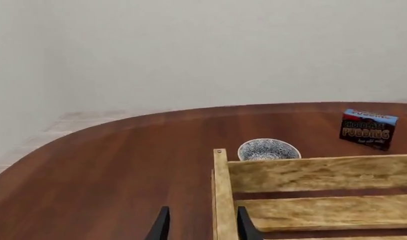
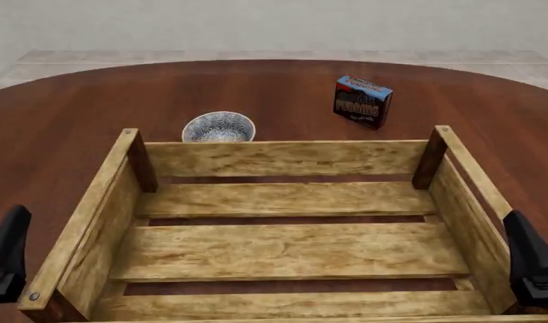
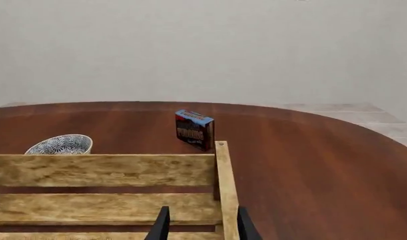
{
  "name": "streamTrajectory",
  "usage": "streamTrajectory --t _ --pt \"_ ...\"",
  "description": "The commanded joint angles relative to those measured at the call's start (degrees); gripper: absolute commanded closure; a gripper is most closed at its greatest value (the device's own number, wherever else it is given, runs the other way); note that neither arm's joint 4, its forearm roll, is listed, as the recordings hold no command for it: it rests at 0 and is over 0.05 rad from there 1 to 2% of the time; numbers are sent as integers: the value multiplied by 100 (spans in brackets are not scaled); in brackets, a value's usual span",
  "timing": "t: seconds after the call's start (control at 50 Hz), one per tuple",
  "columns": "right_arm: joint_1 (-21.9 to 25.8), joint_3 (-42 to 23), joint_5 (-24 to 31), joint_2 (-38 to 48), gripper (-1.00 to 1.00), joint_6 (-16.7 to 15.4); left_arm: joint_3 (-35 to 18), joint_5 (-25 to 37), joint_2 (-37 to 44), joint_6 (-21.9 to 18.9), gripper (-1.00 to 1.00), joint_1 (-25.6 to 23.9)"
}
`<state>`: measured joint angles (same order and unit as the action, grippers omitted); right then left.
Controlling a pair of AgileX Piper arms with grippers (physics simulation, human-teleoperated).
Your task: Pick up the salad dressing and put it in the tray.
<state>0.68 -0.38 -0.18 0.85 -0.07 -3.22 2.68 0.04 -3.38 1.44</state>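
Both grippers are parted and hold nothing. From the left wrist, the left gripper (image 1: 200, 225) shows two dark fingertips set apart, straddling the tray's (image 1: 323, 172) left wall. Beyond the tray's far wall sits a patterned bowl (image 1: 269, 149), and the pudding box (image 1: 368, 128) stands further toward the table's (image 1: 110, 170) far right edge. No salad dressing appears here.

In the front view the tray fills most of the near half of the table, its slatted floor bare, with the arms low at either near corner. The bowl sits just behind the tray's far-left corner; the pudding box stands well apart, nearer the far edge. Again the bottle is nowhere visible.

From the right wrist, the right gripper (image 3: 200, 225) also shows fingertips apart with nothing between, over the tray's right wall. Bowl and box show; the bottle does not.

A slim capped bottle would likely be light, rigid and a little slick; gripping the body below the cap seems safest. The tray's walls are the likeliest obstacle.
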Motion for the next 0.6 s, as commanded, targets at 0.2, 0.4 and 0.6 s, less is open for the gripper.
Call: streamTrajectory --t 0.2,0.4,0.6 --pt "2 6 -7 -25 -100 -23 -963 965 -3 -576 -100 215" --pt "-14 -13 15 -52 -100 4 -1429 1714 11 -566 -100 615" --pt "-1 -6 -2 -7 -100 -27 -1762 1921 296 -559 -100 1199"
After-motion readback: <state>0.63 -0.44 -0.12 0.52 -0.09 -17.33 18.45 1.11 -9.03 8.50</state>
